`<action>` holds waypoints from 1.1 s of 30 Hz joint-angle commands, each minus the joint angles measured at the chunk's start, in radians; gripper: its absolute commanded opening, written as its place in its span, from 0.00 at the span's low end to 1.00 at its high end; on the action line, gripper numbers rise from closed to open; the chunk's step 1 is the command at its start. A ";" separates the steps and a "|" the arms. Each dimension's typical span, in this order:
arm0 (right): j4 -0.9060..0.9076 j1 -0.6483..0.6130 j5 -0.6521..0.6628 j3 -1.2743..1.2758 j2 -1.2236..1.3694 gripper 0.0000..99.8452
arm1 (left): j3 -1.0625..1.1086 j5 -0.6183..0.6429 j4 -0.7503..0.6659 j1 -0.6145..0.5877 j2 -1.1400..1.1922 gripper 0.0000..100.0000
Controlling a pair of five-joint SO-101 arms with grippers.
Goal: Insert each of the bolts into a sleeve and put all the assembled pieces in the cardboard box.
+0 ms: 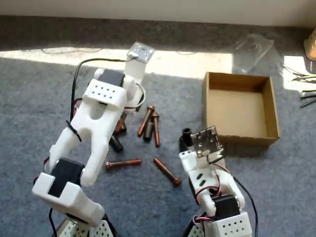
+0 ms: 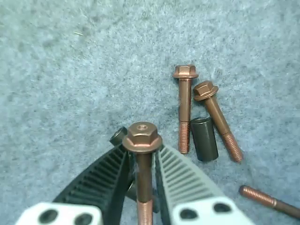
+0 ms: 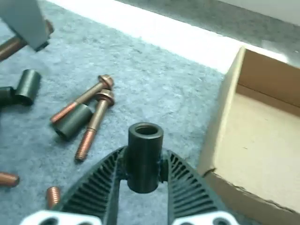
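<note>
My left gripper (image 2: 142, 151) is shut on a copper bolt (image 2: 143, 140), held upright with its hex head toward the camera, above the grey carpet. In the high view the left arm (image 1: 98, 123) partly covers it. A black sleeve (image 3: 145, 154) stands upright in my shut right gripper (image 3: 144, 163), close to the cardboard box (image 3: 220, 122); the high view shows this sleeve (image 1: 186, 135) left of the box (image 1: 239, 75). Two bolts (image 2: 184, 108) (image 2: 218, 119) lie side by side with a sleeve (image 2: 204, 139) between them. More loose bolts (image 1: 123, 163) (image 1: 167, 172) lie on the carpet.
Another black sleeve (image 1: 116, 144) lies by the left arm, and two sleeves (image 3: 28, 84) lie far from the box. A clear plastic bag (image 1: 252, 47) and thin ties (image 1: 303, 89) sit beyond and right of the box. The box interior is bare.
</note>
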 commanded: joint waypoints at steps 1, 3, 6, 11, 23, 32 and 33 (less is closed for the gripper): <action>-0.036 -0.119 -0.005 0.051 -0.012 0.00 | -0.025 -0.028 0.063 -0.008 -0.174 0.00; -0.038 -0.173 -0.006 0.050 -0.012 0.00 | -0.013 -0.028 0.086 -0.008 -0.231 0.00; -0.044 -0.223 -0.006 0.045 -0.012 0.00 | 0.041 -0.028 0.087 -0.008 -0.332 0.00; -0.165 -0.228 -0.006 0.050 -0.013 0.00 | 0.150 -0.028 0.080 -0.013 -0.516 0.00; -0.476 -0.234 -0.023 0.056 -0.012 0.00 | 0.503 -0.025 -0.201 -0.016 -0.869 0.00; -0.472 -0.234 -0.258 0.101 -0.012 0.00 | 0.673 -0.026 -0.414 -0.016 -1.098 0.00; -0.469 -0.234 -0.258 0.111 -0.002 0.00 | 0.673 -0.023 -0.428 -0.015 -1.106 0.00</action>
